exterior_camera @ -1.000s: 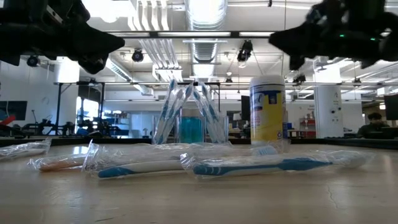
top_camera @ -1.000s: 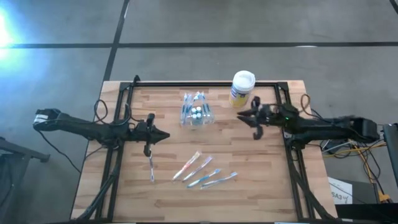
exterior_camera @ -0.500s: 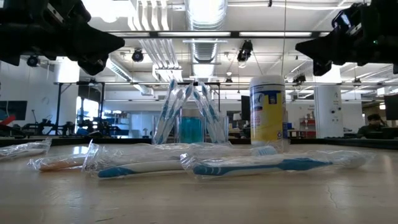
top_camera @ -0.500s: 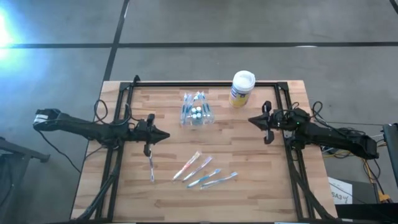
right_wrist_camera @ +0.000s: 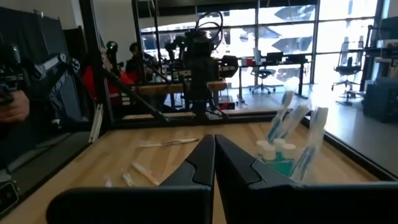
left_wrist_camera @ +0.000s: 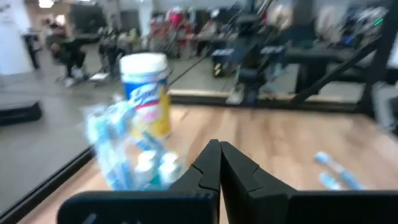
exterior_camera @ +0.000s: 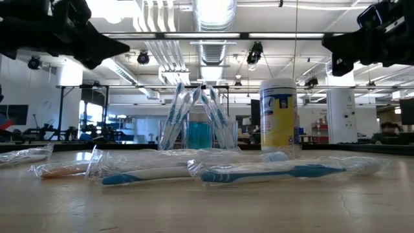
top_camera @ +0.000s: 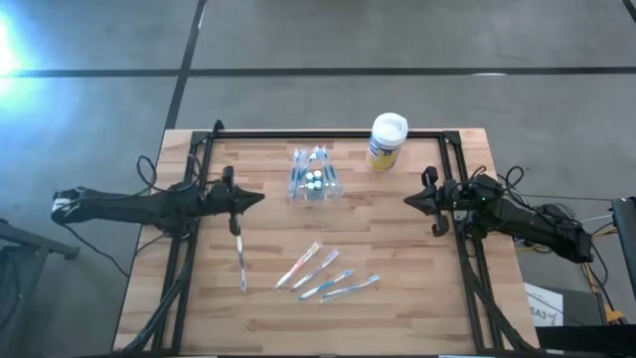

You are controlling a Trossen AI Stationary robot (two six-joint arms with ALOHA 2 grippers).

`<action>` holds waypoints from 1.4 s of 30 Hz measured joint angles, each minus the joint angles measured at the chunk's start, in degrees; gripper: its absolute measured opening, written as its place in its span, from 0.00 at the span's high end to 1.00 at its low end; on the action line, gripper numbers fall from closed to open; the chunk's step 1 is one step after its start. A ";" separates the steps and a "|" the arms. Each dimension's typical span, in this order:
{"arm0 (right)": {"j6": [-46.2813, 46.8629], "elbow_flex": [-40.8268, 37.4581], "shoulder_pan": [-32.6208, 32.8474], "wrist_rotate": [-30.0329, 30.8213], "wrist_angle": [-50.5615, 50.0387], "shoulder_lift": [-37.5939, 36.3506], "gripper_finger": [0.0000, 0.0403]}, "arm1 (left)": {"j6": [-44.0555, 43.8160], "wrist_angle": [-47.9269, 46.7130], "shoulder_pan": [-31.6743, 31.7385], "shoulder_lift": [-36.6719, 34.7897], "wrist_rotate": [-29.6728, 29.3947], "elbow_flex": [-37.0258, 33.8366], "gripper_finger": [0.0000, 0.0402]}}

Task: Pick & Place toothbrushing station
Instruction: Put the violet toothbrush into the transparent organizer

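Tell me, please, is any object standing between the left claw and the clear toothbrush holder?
Nothing visible does. The left claw, shut and empty, hangs over bare wood left of the toothbrush holder. The wrapped toothbrushes lie nearer the front, and the canister stands beyond the holder.

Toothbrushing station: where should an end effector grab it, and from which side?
Probably low on the clear holder, across its narrow walls, approaching level from the right end effector's side. Wrapped brushes fan out of its top, so coming from above looks blocked.

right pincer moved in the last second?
Yes. The right pincer, shut, has pulled back toward the table's right edge, away from the white-lidded canister it was beside.
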 joint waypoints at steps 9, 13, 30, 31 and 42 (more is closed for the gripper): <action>0.05 -1.65 0.04 0.19 0.07 -3.41 0.98 | 5.79 -6.62 1.71 -9.80 5.38 1.08 1.00; 0.25 -2.28 0.04 0.35 0.11 -5.59 0.98 | 5.95 -13.88 1.73 -16.44 5.18 1.06 1.00; 2.71 -2.62 0.03 0.32 -3.51 -7.33 0.98 | 1.15 -21.09 1.73 -26.50 3.57 -6.70 0.99; 2.86 -2.62 0.04 0.31 -3.49 -7.29 0.98 | 1.08 -20.78 1.73 -26.67 4.18 -7.74 0.99; 1.86 -2.63 0.02 6.84 -3.21 -7.29 0.98 | -0.62 -16.78 1.73 -25.77 10.54 -10.35 0.97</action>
